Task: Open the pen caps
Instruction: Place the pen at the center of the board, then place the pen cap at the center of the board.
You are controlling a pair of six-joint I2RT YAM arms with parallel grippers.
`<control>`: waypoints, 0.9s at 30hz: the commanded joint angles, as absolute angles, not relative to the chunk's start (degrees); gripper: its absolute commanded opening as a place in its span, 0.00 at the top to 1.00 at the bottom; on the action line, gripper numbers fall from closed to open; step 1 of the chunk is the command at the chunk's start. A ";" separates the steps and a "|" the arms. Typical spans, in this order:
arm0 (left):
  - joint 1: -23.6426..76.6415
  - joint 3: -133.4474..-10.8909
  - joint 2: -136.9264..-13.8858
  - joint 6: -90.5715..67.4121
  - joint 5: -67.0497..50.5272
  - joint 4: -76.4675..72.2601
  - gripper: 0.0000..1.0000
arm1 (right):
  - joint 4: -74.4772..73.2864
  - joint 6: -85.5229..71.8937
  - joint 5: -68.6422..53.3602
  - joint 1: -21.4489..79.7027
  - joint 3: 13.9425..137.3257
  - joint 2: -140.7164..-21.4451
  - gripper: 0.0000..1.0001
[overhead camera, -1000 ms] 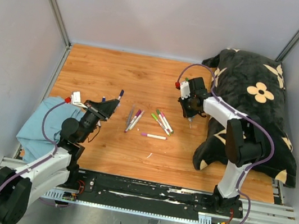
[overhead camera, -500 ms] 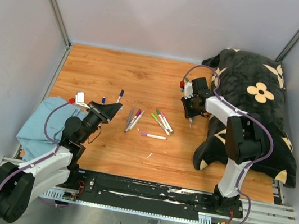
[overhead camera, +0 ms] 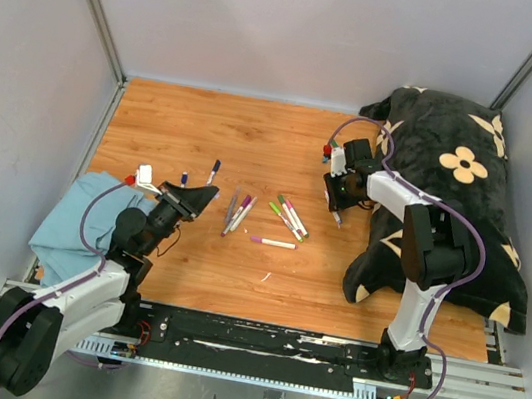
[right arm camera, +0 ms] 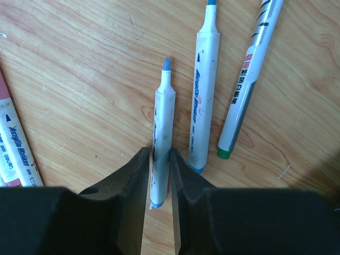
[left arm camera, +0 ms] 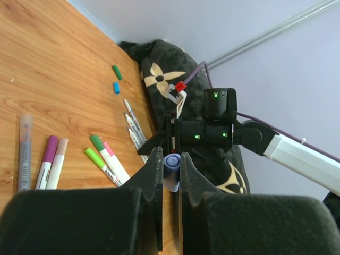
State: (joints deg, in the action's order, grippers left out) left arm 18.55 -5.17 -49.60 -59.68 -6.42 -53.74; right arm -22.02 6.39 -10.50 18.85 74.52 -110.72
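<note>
The left tool pinches a small pale-blue plastic pen cap, its long axis pointing straight ahead. The right tool, narrow, flanks a white uncapped pen barrel on the wooden bench, tip pointing away; grip unclear.

1. We see the left gripper with its jaws pressed on a pale blue cap, whose round end faces us.
2. On the wooden table lie capped markers in purple, pink and green.
3. Farther off, a loose green cap lies just beside a blue cap, near the dark flowered cushion.
4. The right arm reaches in opposite us.
</note>
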 commanded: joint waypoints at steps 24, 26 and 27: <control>29.89 -32.96 -92.15 -51.39 -14.50 -49.46 1.00 | -24.63 12.12 -20.22 17.30 76.56 -99.82 0.74; 31.14 -41.18 -96.94 -50.04 -12.78 -42.58 1.00 | -25.17 13.03 -21.58 16.87 76.49 -98.04 0.74; 31.92 -44.39 -99.04 -49.22 -11.26 -38.83 1.00 | -25.36 13.31 -22.28 16.59 76.48 -97.21 0.74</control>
